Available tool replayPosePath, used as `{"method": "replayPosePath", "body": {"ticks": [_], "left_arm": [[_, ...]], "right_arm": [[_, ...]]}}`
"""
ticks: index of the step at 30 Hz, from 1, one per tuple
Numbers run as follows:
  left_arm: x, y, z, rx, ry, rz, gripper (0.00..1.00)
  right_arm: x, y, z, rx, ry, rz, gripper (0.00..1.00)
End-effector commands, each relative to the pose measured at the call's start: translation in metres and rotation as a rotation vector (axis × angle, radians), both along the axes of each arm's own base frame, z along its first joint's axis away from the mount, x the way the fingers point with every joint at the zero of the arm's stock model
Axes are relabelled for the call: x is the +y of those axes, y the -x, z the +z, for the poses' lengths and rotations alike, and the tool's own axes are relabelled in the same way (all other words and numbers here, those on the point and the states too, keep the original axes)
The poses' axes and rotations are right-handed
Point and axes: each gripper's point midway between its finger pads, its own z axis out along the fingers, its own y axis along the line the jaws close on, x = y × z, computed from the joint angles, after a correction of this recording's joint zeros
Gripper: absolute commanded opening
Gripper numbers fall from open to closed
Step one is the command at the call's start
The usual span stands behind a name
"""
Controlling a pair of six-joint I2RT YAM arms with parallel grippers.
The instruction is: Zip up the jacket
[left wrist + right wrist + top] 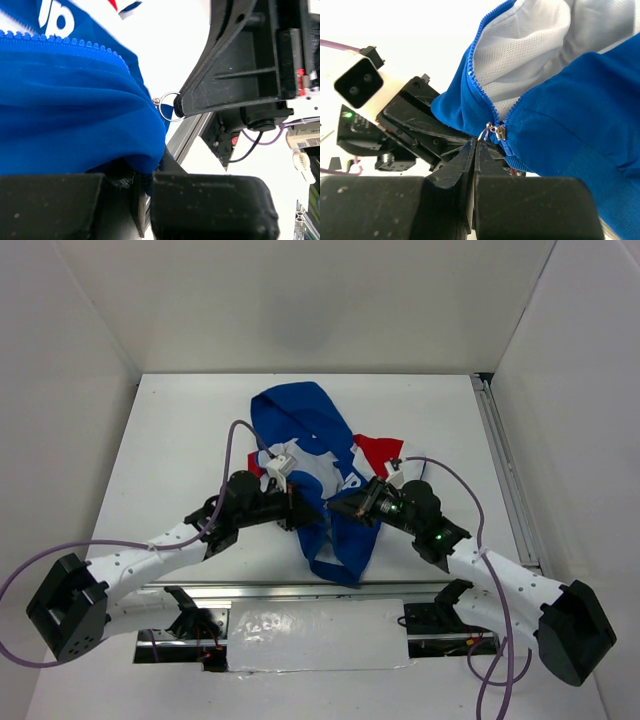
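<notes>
While the royal-blue jacket (300,415) lies crumpled mid-surface (180,420), red-and-white panels showing, both arms are in at its near hem. The left claw (145,187) is clamped on a fold of blue fabric. The right claw (475,147) is pinched together on the small metal pull ring (483,134), and there's the silver slider (499,132) right beside it, low on the zipper. Above it the blue teeth (471,70) split apart, pale mesh lining (530,45) exposed.
</notes>
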Motion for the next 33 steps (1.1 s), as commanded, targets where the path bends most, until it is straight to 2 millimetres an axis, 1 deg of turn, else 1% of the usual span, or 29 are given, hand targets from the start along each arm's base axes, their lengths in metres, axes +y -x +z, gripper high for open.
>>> {"method": "replayPosePath", "body": {"ticks": [1,3,5,7,8,9,10,11,13,14,16,17,18,19,20,21,22,23,24,25,26,27,28,30,31,32,33], "left_arm": [[-0.003,0.017,-0.013,0.062,-0.066,-0.07,0.0],[-0.002,0.008,-0.013,0.068,-0.089,-0.021,0.16],[0.0,0.001,-0.01,0.056,-0.114,0.01,0.32],[0.004,-0.012,-0.005,0.029,-0.136,0.074,0.42],[0.006,-0.011,-0.006,0.025,-0.156,0.081,0.49],[0.008,-0.014,-0.005,0.008,-0.171,0.089,0.55],[0.012,-0.014,-0.007,-0.006,-0.2,0.099,0.68],[0.014,-0.015,-0.003,-0.018,-0.195,0.111,0.72],[0.027,-0.009,-0.019,0.014,-0.255,0.144,0.79],[0.033,-0.007,-0.013,-0.001,-0.247,0.168,0.8],[0.042,0.0,-0.018,-0.003,-0.262,0.175,0.83],[0.046,0.003,-0.007,-0.025,-0.237,0.184,0.83],[0.053,0.008,-0.002,-0.012,-0.23,0.204,0.88],[0.053,0.006,-0.001,0.006,-0.217,0.229,0.88],[0.058,0.012,0.003,0.038,-0.203,0.246,0.87],[0.057,0.017,0.007,0.142,-0.151,0.294,0.82],[0.056,0.023,0.013,0.198,-0.113,0.298,0.79],[0.051,0.031,0.015,0.26,-0.083,0.284,0.8],[0.04,0.044,0.02,0.325,-0.022,0.219,0.95],[0.038,0.051,0.01,0.378,-0.004,0.207,0.93],[0.026,0.049,0.025,0.351,0.089,0.169,0.89],[0.026,0.052,0.012,0.391,0.097,0.174,0.88],[0.021,0.048,0.018,0.374,0.139,0.173,0.86],[0.019,0.045,0.01,0.398,0.132,0.194,0.84],[0.016,0.043,0.011,0.386,0.132,0.194,0.83],[0.014,0.042,0.01,0.396,0.134,0.205,0.81],[0.012,0.038,0.007,0.398,0.13,0.218,0.79]], "right_arm": [[-0.008,-0.029,0.029,-0.097,-0.024,-0.137,0.0],[-0.005,-0.03,0.021,-0.063,-0.012,-0.127,0.0],[0.0,-0.026,0.017,-0.04,-0.015,-0.1,0.0],[0.004,-0.027,0.012,-0.016,-0.006,-0.085,0.0],[0.007,-0.025,0.011,-0.006,-0.005,-0.069,0.0],[0.009,-0.026,0.011,0.001,-0.001,-0.063,0.0],[0.011,-0.026,0.01,0.016,0.003,-0.051,0.0],[0.011,-0.025,0.008,0.026,0.009,-0.048,0.0],[0.013,-0.024,0.007,0.042,0.009,-0.039,0.0],[0.013,-0.024,0.007,0.056,0.004,-0.037,0.0],[0.016,-0.021,0.005,0.084,0.001,-0.01,0.0],[0.016,-0.021,0.003,0.102,0.005,-0.007,0.0],[0.018,-0.02,0.0,0.127,-0.002,0.01,0.0],[0.018,-0.02,-0.002,0.139,-0.002,0.008,0.0],[0.021,-0.018,-0.001,0.156,-0.016,0.025,0.0],[0.023,-0.018,-0.008,0.173,-0.014,0.032,0.0],[0.027,-0.015,-0.003,0.158,-0.036,0.056,0.0],[0.029,-0.014,-0.002,0.168,-0.05,0.057,0.0],[0.029,-0.013,-0.006,0.172,-0.058,0.054,0.0],[0.032,-0.012,-0.001,0.155,-0.083,0.056,0.0],[0.031,-0.014,0.0,0.166,-0.103,0.032,0.0],[0.03,-0.013,0.001,0.159,-0.119,0.024,0.0],[0.029,-0.012,0.001,0.168,-0.134,0.01,0.0],[0.027,-0.012,0.005,0.162,-0.154,-0.004,0.0],[0.026,-0.011,0.005,0.164,-0.158,-0.009,0.0],[0.023,-0.012,0.01,0.156,-0.172,-0.025,0.0],[0.022,-0.011,0.007,0.163,-0.17,-0.034,0.0]]}}
